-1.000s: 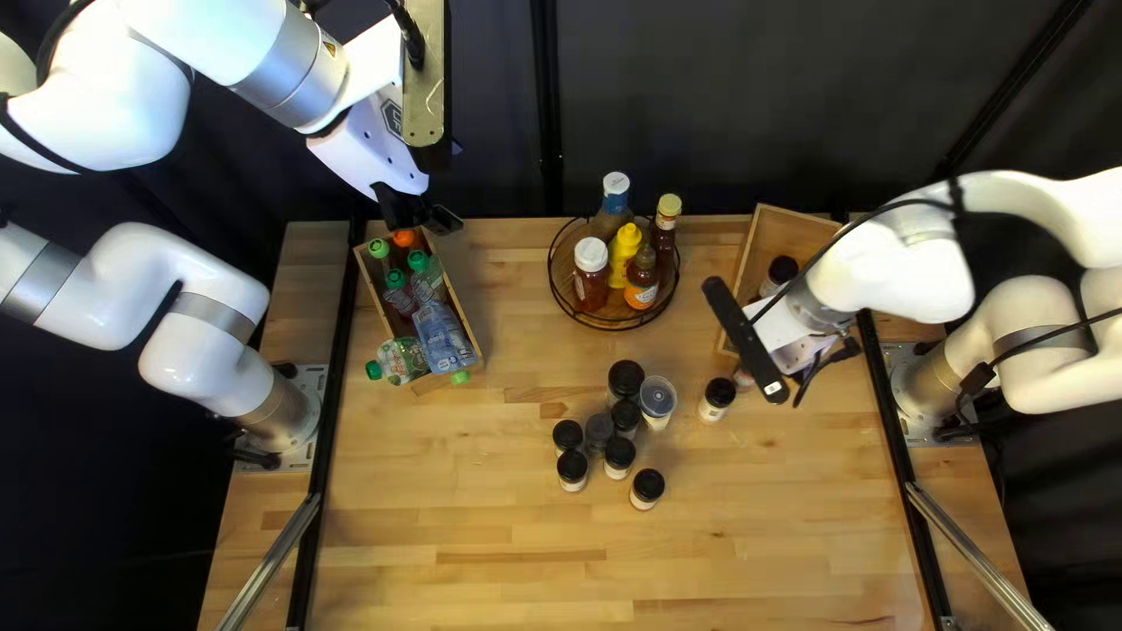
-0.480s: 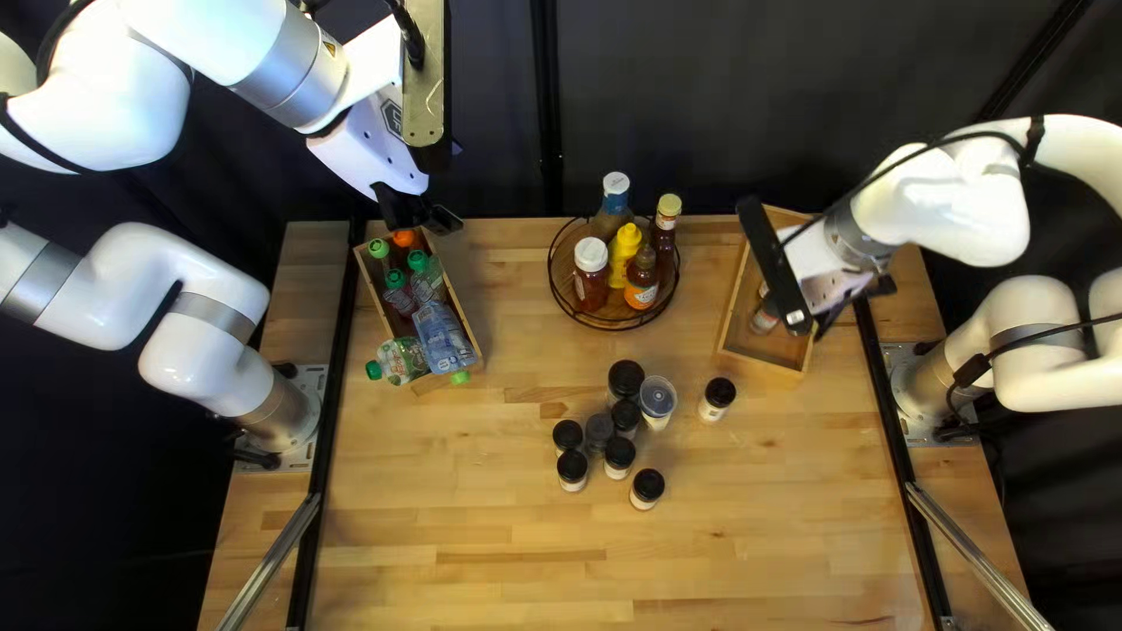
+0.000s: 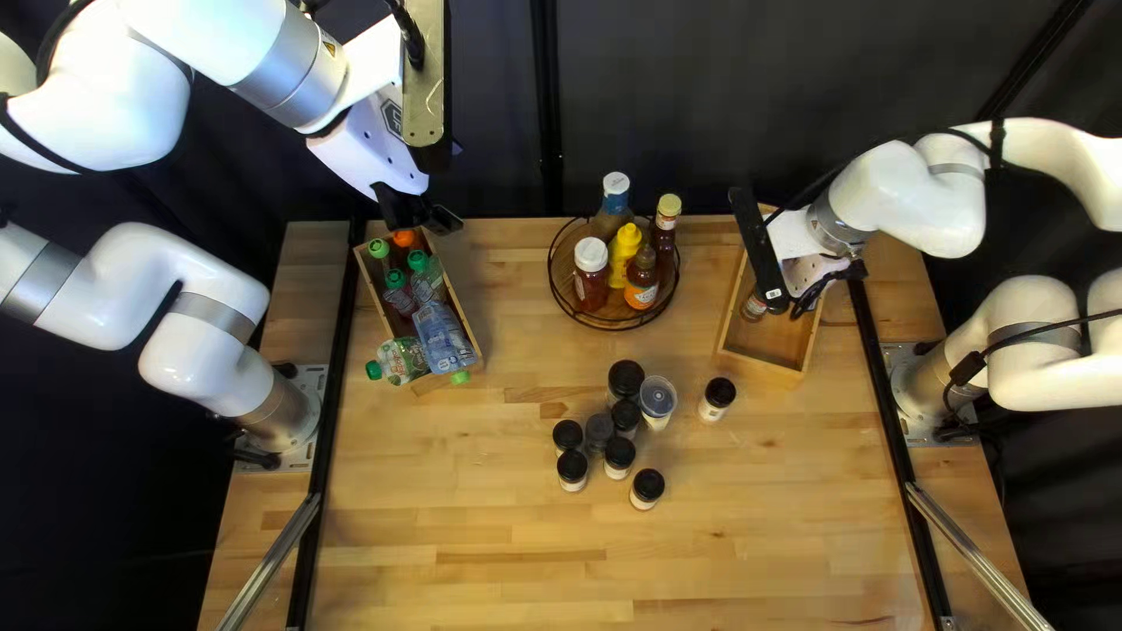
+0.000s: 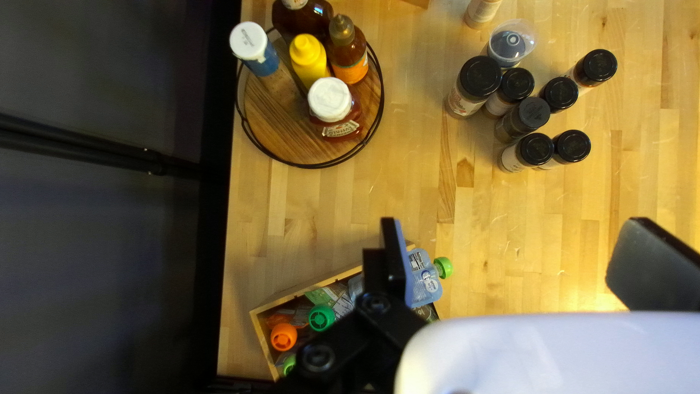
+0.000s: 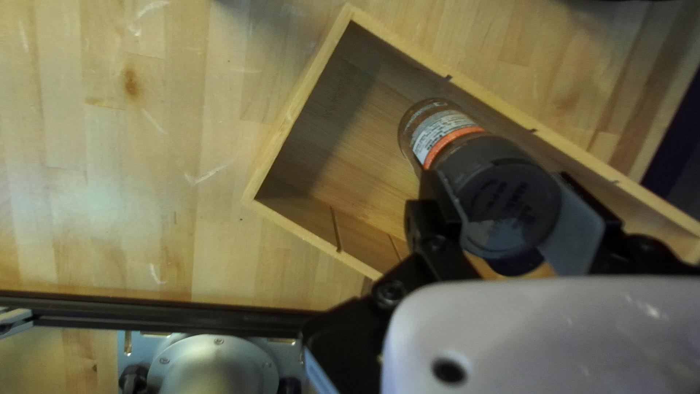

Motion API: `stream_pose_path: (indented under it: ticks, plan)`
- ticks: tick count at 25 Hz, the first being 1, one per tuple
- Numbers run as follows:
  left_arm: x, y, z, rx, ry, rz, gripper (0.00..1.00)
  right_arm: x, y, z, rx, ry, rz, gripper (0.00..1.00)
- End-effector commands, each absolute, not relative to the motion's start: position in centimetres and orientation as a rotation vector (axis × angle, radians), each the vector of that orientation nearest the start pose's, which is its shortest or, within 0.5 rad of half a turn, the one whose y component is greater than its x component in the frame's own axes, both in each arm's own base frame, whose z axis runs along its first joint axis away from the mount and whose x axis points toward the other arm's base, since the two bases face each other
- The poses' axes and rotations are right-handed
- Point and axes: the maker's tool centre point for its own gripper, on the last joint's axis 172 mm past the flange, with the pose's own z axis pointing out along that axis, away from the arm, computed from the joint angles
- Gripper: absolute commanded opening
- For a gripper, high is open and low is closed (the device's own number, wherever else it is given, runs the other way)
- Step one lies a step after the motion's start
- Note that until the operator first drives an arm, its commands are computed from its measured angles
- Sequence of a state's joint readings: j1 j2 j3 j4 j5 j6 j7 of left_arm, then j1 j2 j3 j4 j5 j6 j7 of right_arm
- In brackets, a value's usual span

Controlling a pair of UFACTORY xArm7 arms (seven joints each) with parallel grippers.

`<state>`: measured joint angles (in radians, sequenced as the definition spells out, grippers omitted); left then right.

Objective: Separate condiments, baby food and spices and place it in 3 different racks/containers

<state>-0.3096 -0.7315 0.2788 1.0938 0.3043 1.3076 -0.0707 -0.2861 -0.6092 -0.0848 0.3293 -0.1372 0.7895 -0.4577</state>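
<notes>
**Spice at two o'clock**

On the top left view's dial, our left gripper (image 4: 516, 244) hangs at eleven, fingers spread. At two, our right gripper (image 5: 503, 195) clasps the black round cap (image 5: 510, 204) of a clear, orange-banded cylindrical jar (image 5: 443, 135) inside a tan, rectangular wooden box (image 5: 301, 102). Probably light, stiff, slippery, perhaps glass: we'd hold the cap's sides.

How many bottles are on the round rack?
5. In the top left view: yellow bottle in the middle, red bottle front left, orange-labelled bottle front right, blue-necked bottle back left, dark bottle back right.
</notes>
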Motion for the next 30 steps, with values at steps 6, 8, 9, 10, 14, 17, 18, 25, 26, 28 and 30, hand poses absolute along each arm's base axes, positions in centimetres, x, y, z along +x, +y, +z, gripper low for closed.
stream_pose_path:
  ticks: [6, 8, 9, 10, 14, 17, 18, 25, 26, 28, 30]
  plan:
    - [36.5, 7.5, 47.2, -2.963, -0.019, -0.757, 1.00, 29.8, -12.0, 11.8, -3.239, -0.295, -0.159, 0.10]
    - [36.5, 7.5, 47.2, -2.963, -0.019, -0.757, 1.00, 29.9, -12.0, 11.6, -3.238, -0.295, -0.156, 0.53]
    - [36.5, 7.5, 47.2, -2.963, -0.019, -0.757, 1.00, 30.0, -11.9, 11.6, -3.237, -0.297, -0.155, 0.64]
    - [36.5, 7.5, 47.2, -2.963, -0.019, -0.757, 1.00, 30.0, -11.8, 11.6, -3.237, -0.298, -0.154, 0.78]
    - [36.5, 7.5, 47.2, -2.963, -0.019, -0.757, 1.00, 30.3, -10.8, 13.0, -3.236, -0.307, -0.158, 1.00]
    - [36.5, 7.5, 47.2, -2.963, -0.019, -0.757, 1.00, 31.0, -8.9, 15.5, -3.218, -0.327, -0.194, 1.00]
    - [36.5, 7.5, 47.2, -2.963, -0.019, -0.757, 1.00, 31.3, -8.3, 16.1, -3.211, -0.332, -0.208, 1.00]
    - [36.5, 7.5, 47.2, -2.963, -0.019, -0.757, 1.00, 35.0, -0.1, 17.5, -3.067, -0.409, -0.357, 1.00]
    - [36.5, 7.5, 47.2, -2.963, -0.019, -0.757, 1.00, 35.4, 0.8, 17.3, -3.057, -0.417, -0.359, 1.00]
    - [36.5, 7.5, 47.2, -2.963, -0.019, -0.757, 1.00, 35.8, 1.8, 16.8, -3.054, -0.426, -0.357, 1.00]
    - [36.5, 7.5, 47.2, -2.963, -0.019, -0.757, 1.00, 36.3, 2.6, 15.7, -3.062, -0.445, -0.340, 1.00]
